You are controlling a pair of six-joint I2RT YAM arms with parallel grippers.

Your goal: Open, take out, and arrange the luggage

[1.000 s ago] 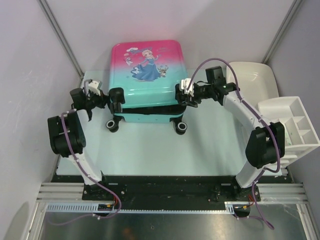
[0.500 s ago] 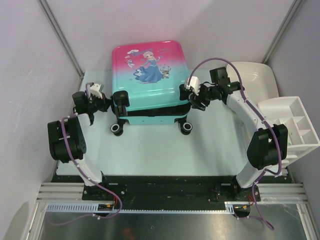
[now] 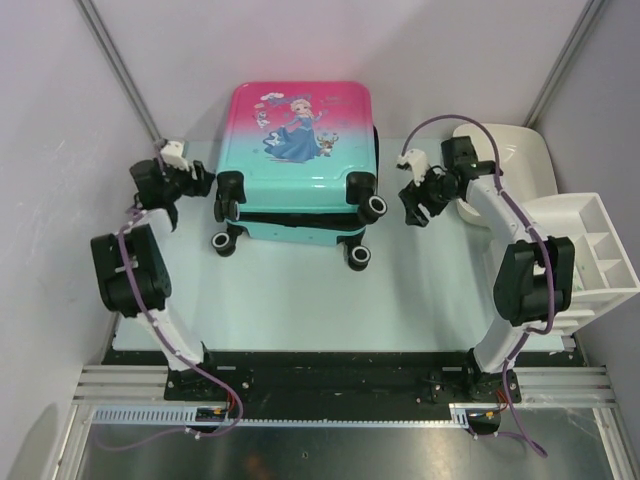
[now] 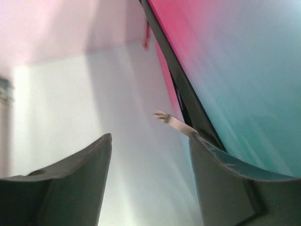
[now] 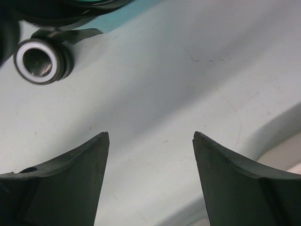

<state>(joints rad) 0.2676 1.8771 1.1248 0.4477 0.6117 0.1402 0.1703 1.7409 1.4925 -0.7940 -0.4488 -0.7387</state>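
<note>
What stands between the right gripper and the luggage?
Nothing visible. The right gripper hangs open beside the luggage, with only bare table between it and the nearest wheel.

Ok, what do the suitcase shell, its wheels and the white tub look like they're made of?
The luggage shell: probably hard plastic, semi-gloss, given its rigid rounded form and smooth printed surface. Its wheels: black, likely rubber or plastic, with a pale hub ring. The white tub: smooth moulded plastic, judging by its rounded rim and even colour.
</note>
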